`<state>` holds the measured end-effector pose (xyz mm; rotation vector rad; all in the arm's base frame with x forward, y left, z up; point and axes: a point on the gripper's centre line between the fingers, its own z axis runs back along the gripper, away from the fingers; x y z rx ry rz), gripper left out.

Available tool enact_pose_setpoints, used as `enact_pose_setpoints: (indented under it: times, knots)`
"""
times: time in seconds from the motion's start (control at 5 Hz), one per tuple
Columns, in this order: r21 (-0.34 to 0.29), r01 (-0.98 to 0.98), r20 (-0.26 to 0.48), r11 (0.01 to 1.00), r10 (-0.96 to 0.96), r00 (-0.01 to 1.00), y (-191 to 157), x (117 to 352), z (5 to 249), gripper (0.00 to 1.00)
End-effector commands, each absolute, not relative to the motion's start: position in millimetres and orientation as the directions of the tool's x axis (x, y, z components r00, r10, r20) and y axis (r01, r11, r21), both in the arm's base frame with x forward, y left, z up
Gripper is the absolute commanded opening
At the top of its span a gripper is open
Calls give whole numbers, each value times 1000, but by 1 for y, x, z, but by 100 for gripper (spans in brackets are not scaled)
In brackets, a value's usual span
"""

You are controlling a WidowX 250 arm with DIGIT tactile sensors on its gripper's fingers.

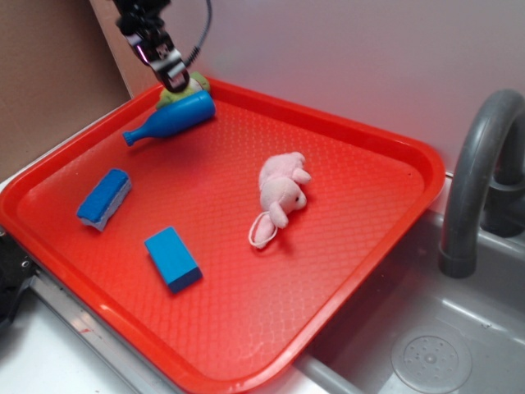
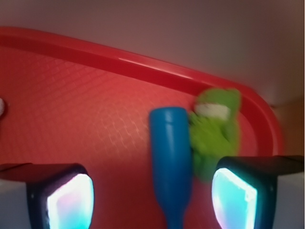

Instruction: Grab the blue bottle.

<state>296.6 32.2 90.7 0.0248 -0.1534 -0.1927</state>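
Hovering: gripper (image 2: 152, 195) over the tray's far left corner, jaws spread wide, straddling the blue bottle (image 1: 174, 117); likely lined up to close across the body.
Sponge: blue pad (image 1: 104, 198) near the tray's left edge, lying flat.
Bottle: on its side at the far left corner, neck toward the left edge, round body touching the green plush (image 2: 215, 131) behind it; plush may snag a jaw.
Block: blue block (image 1: 172, 258) near the front edge.
Tray: red tray (image 1: 361, 135) holding everything, pink plush (image 1: 281, 194) near centre.
Sink: grey basin (image 1: 484, 328), right of the tray.
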Motion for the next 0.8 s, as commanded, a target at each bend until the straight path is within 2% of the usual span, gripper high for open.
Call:
enact_pose_setpoints:
  times: [0.0, 0.4, 0.6]
  knots:
    - [104, 174, 86, 979, -183, 979, 36, 305, 68, 100]
    - [145, 102, 17, 984, -106, 994, 56, 307, 48, 100]
    - [137, 110, -22, 984, -108, 994, 50, 307, 32, 31]
